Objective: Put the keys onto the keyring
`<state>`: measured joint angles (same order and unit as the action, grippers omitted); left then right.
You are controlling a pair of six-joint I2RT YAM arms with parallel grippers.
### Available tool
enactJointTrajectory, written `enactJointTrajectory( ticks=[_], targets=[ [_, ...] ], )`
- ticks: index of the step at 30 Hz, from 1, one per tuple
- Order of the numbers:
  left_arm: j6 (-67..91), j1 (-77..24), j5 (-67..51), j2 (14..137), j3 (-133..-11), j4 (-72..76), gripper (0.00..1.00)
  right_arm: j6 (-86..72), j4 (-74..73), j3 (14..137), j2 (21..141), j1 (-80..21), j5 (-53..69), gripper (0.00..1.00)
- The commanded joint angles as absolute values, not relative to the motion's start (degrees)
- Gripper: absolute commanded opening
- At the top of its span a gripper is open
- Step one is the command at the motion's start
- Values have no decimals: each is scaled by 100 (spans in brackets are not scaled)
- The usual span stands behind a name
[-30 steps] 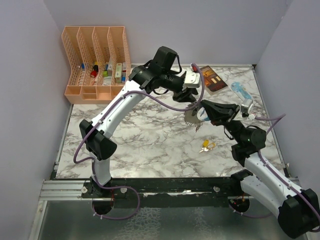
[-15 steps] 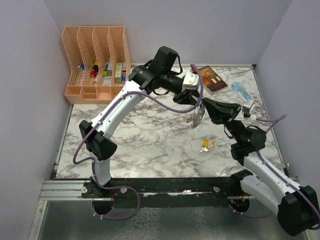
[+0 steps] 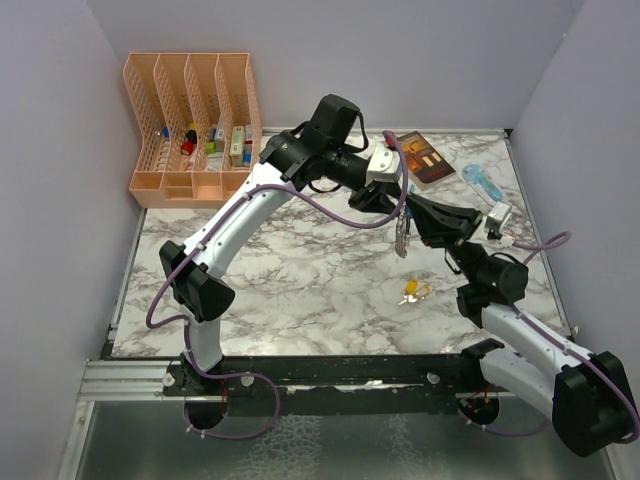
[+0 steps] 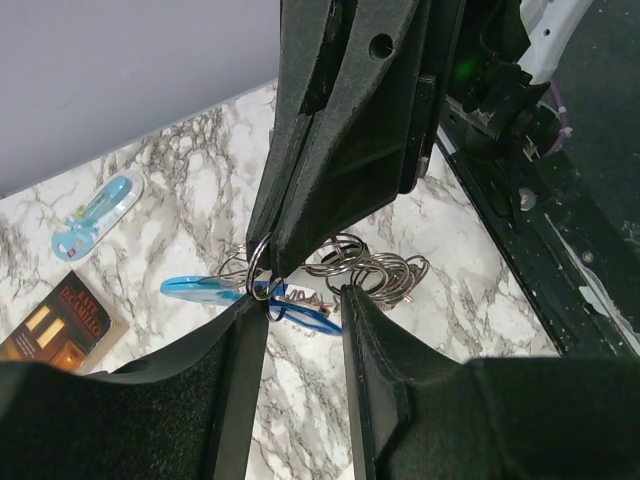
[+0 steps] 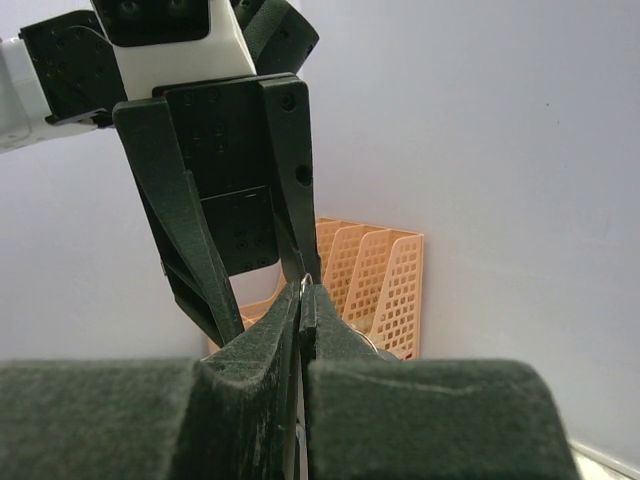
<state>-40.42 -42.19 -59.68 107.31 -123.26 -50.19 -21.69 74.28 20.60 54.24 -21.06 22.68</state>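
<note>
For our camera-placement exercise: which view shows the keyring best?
Left wrist: the keyring appears close up, its separate rings distinct. Top external shows it small and dangling; right wrist shows only a sliver of wire.

Light: you are getting soft, even overhead light | Shadows: only faint ones are falling on the tabletop point(image 3: 300, 290) | Focus: both wrist views are blurring up close

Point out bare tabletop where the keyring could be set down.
Free: the table between the left arm and the small yellow item, and the strip in front of the orange rack. Crowded: back right, with book, blue item and keyring.
</note>
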Motion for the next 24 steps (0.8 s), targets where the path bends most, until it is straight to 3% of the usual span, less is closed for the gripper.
enactJointTrajectory(
  ticks=[1, 11, 24],
  targets=[
    [-3997, -4322, -6230, 10585, -12403, -5004, 38, -2196, 8007, 2081, 5460, -2155, 1955, 1],
    [-4028, -4377, -5619, 10553, -12508, -4994, 38, -2204, 7570, 2241, 5374, -2162, 2091, 1],
    [-4245, -4363, -5500, 10495, -12540, -5165, 33, -2120, 5894, 2197, 4338, -2158, 2156, 1]
  ],
)
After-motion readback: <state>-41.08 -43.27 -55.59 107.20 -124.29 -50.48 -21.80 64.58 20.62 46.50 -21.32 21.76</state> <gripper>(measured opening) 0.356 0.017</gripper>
